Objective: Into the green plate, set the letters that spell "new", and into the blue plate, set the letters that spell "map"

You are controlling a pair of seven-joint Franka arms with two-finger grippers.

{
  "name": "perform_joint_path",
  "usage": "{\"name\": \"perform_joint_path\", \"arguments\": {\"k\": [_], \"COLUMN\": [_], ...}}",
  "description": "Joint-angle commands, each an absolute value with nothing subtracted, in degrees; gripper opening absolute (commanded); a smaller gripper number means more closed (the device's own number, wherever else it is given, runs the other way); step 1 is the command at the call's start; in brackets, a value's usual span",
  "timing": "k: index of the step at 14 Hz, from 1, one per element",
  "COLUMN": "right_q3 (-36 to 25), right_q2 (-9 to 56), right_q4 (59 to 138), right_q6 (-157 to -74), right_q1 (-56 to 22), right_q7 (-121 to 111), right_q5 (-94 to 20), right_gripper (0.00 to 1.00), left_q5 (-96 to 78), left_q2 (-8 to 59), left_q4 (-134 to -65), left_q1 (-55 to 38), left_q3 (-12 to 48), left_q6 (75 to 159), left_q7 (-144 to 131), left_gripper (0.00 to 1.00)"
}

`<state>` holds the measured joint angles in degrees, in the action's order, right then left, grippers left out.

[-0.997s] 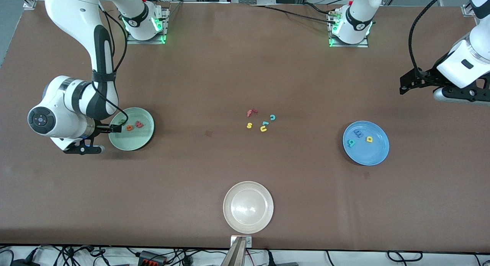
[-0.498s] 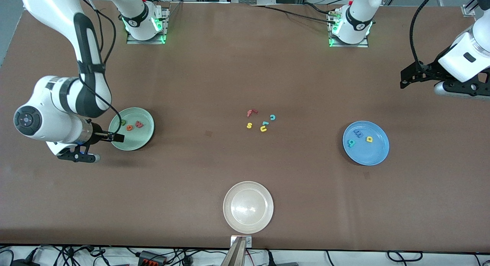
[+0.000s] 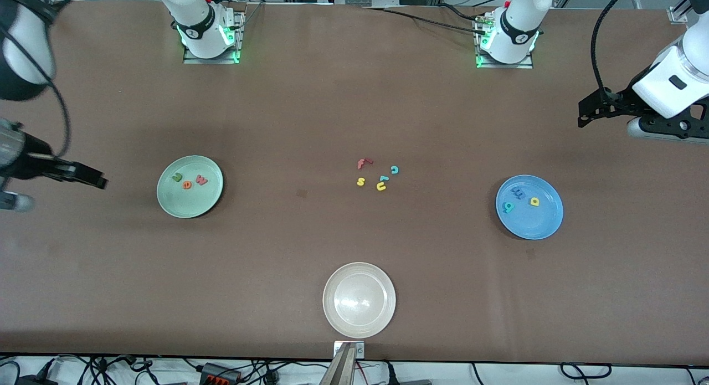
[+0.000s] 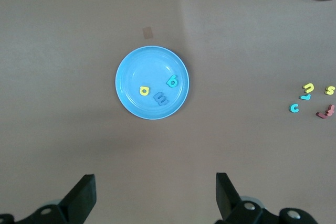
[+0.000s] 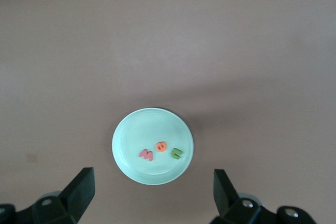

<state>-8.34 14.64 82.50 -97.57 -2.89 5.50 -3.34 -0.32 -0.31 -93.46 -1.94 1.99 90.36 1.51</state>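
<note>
green plate (image 3: 190,205) beside open right end effector (image 3: 91,177)

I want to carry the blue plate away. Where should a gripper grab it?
Probably the raised rim of the blue plate. It lies flat on the table, so come from above at a bare edge, one finger inside and one outside, away from the three letters in it.

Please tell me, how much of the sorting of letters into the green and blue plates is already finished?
Done: green n, orange e, red w lie in the green plate; blue m, teal a, yellow p in the blue plate. In hand: nothing; left claw and right claw are open, empty. Left: the red, yellow and teal letters in the middle of the table.
</note>
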Motion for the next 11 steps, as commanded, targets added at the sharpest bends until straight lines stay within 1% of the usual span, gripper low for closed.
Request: {"name": "perform_joint_path", "arguments": {"k": [1, 3, 5, 8, 11], "right_q3": [-6.77, -6.59, -6.5, -6.15, -3.09], "right_q2": [15.21, 14.07, 12.75, 12.31, 10.9], "right_q4": [76.92, 76.46, 76.9, 77.34, 78.74], "right_q6": [-93.0, -92.81, -92.73, -92.99, -93.43], "right_q1": [0.69, 2.8, 2.99, 5.36, 6.06], "right_q7": [4.83, 4.75, 4.31, -2.44, -2.64], "right_q5": [-2.46, -2.46, -2.2, -2.29, -0.53], "right_gripper": [1.0, 1.0, 1.0, 1.0, 1.0], "left_q5": [-1.41, -1.41, -1.32, -1.23, -1.06], "left_q2": [0.18, 0.18, 0.18, 0.18, 0.18], "left_q4": [-91.93, -91.93, -91.85, -91.85, -91.85], "left_q1": [-1.76, -1.76, -1.76, -1.76, -1.85], "left_q3": [1.93, 1.93, 1.93, 2.02, 2.02], "left_q6": [88.95, 88.95, 89.03, 89.3, 89.38], "left_q7": [2.29, 2.29, 2.29, 2.29, 2.29], "left_gripper": [1.0, 1.0, 1.0, 1.0, 1.0]}}
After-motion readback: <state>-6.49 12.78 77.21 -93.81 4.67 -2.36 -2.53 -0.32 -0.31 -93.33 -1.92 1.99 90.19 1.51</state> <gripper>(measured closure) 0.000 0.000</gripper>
